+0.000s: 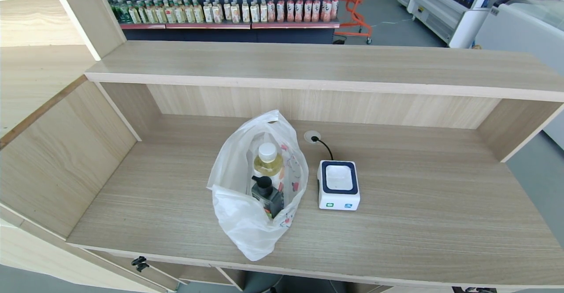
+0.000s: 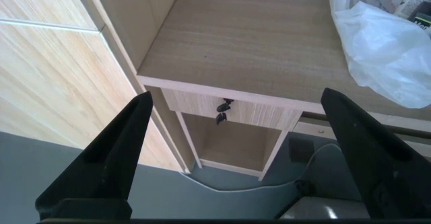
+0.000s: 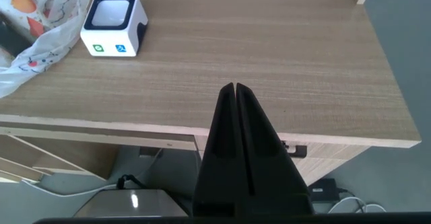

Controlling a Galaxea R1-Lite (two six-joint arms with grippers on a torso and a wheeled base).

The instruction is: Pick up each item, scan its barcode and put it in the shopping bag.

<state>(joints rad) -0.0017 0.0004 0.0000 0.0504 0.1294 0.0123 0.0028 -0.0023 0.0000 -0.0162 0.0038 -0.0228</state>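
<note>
Shopping bag (image 1: 240,227) of white, flower-printed plastic is the thing nearest the front edge of the counter (image 1: 418,213), and its rounded bottom reaches about to that edge. Off the edge, at the bag's 7 o'clock, hangs the left gripper (image 2: 237,99), its jaws spread wide with nothing between them. At the bag's 4 o'clock hangs the right gripper (image 3: 234,89), fingers pressed flat together on nothing.

The left wrist view looks under the counter to a drawer front with keys (image 2: 224,111) in its lock and an open cubby below. The right wrist view takes in the scanner's near face, with one green and one blue mark.

In the head view the bag's long axis runs 6 to 12 o'clock, with the mouth gaping upward and a handle loop at the 12 o'clock end. Inside it, a dark pump bottle (image 1: 265,194) stands nearer, its spout toward 9 o'clock. Just beyond, a white-capped bottle (image 1: 268,161) of pale yellow liquid stands with its cap up.

The scanner (image 1: 338,184), a white box with a dark-framed window facing up, sits just beside the bag at 3 o'clock. Its black cable (image 1: 325,146) runs toward 11 o'clock into a round grommet (image 1: 312,136). Beyond the raised ledge, shelves (image 1: 220,11) carry rows of drink bottles.
</note>
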